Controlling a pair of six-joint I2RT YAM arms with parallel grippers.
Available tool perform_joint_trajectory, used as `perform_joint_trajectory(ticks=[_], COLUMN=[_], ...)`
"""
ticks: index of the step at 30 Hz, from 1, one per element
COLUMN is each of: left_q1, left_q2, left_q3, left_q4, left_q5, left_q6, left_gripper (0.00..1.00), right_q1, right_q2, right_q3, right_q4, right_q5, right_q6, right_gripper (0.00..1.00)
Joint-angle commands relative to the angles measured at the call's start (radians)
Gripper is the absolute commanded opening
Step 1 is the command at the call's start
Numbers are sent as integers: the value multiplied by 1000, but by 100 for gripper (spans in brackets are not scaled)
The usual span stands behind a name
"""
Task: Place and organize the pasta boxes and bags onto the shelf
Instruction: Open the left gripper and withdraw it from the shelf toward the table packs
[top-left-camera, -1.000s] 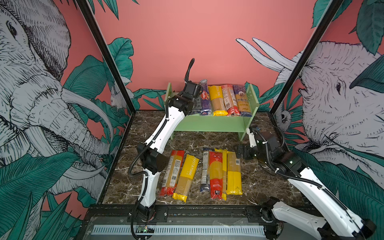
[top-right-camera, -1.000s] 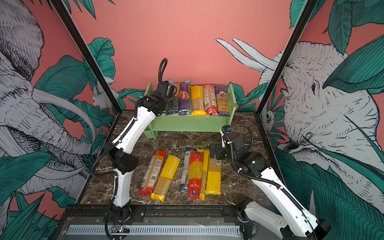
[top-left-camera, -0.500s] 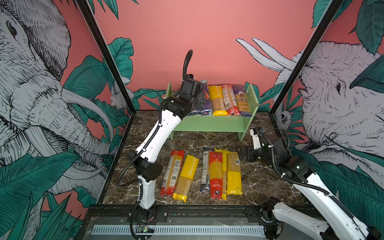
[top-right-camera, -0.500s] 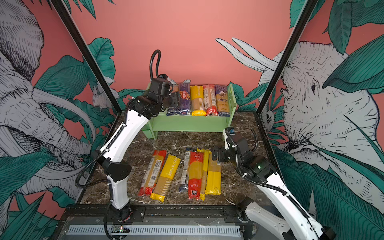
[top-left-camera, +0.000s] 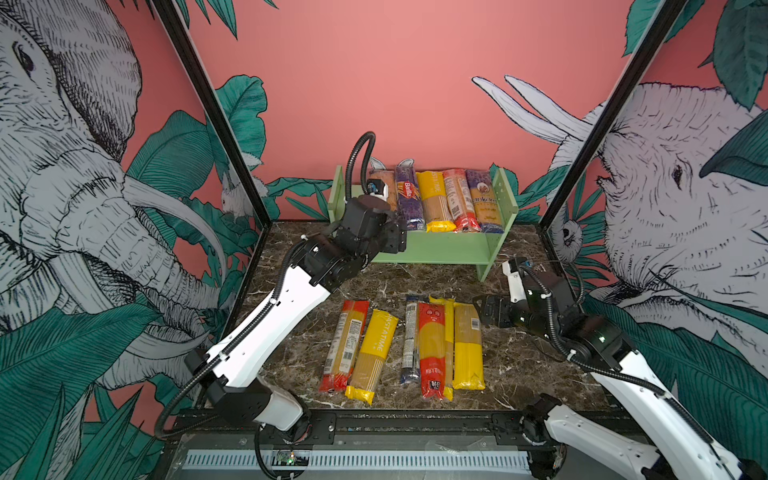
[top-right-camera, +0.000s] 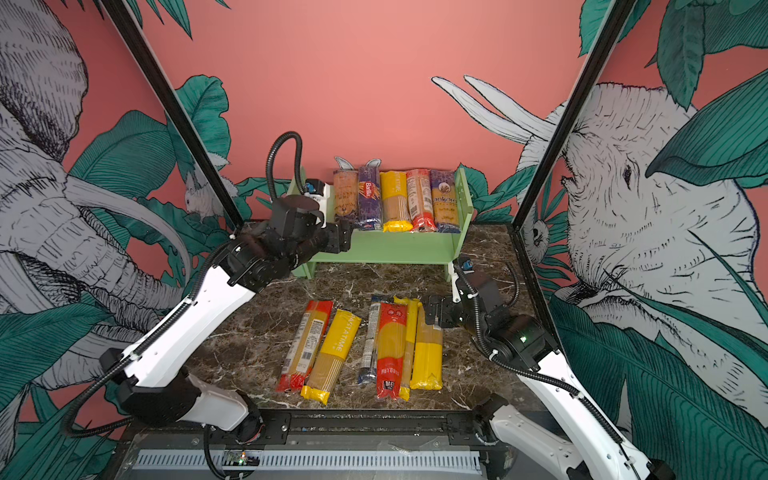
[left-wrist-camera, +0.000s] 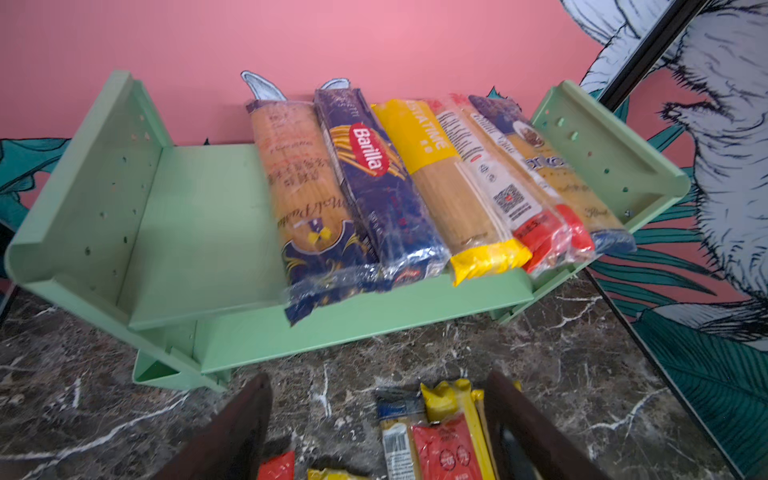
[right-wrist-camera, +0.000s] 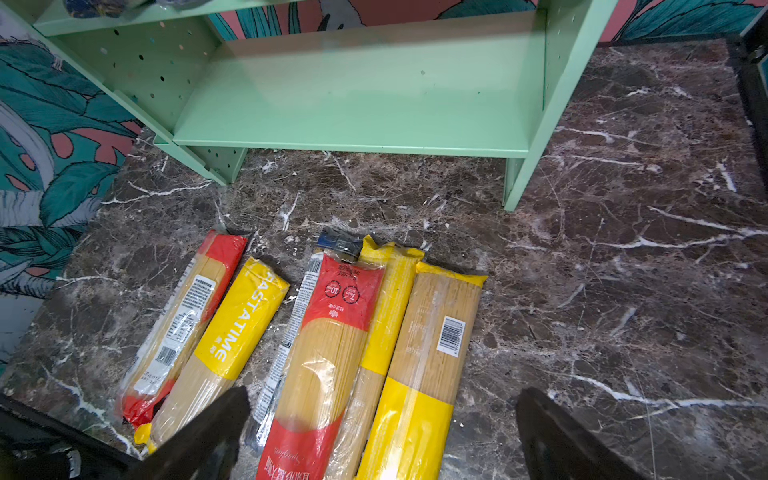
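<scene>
The left fingers (left-wrist-camera: 232, 432) have drawn back from the shelf (top-left-camera: 440, 249) and spread wide, holding nothing; the blue-ended pack (left-wrist-camera: 299, 187) they let go lies leftmost of five on the upper tier. Six packs (top-left-camera: 432, 345) wait near the desk's front edge, the right fingers (right-wrist-camera: 203, 436) fully spread and empty just beside them. Only the right wrist view shows the lower tier bare.

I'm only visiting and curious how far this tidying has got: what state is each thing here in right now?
top tier: partly filled, one end bare.
shelf packs: five, lying side by side on the top tier.
lower tier: bare.
table packs: six, lying flat, not yet shelved.
left gripper: open, empty.
right gripper: open, empty.
</scene>
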Motion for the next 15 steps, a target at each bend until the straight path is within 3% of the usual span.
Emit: perform_joint_trajectory(ticks=[1,4,5,10,15], left_q1=[-1,-1,-2,-1,-1], left_q2=[-100,-185,-212,-333,-455], left_q3=[-125,-246,-289,-497,-667], left_q4=[43,33,29,65,78], left_q5=[-15,-14,-9,20,7], left_q6=[-9,-12,-9,11,4], left_gripper=[83,89,98,99,100], right_q1=[-5,-2,-1,47,153], right_q2=[-10,-1,2,22,85], right_q3=[-21,-33,-36,-47,-10], right_q4=[17,40,48,81,77], right_q5=[-50,-101,-111,-114,-33], right_q6=[47,83,95,143,163], right_gripper=[99,99,99,99,99])
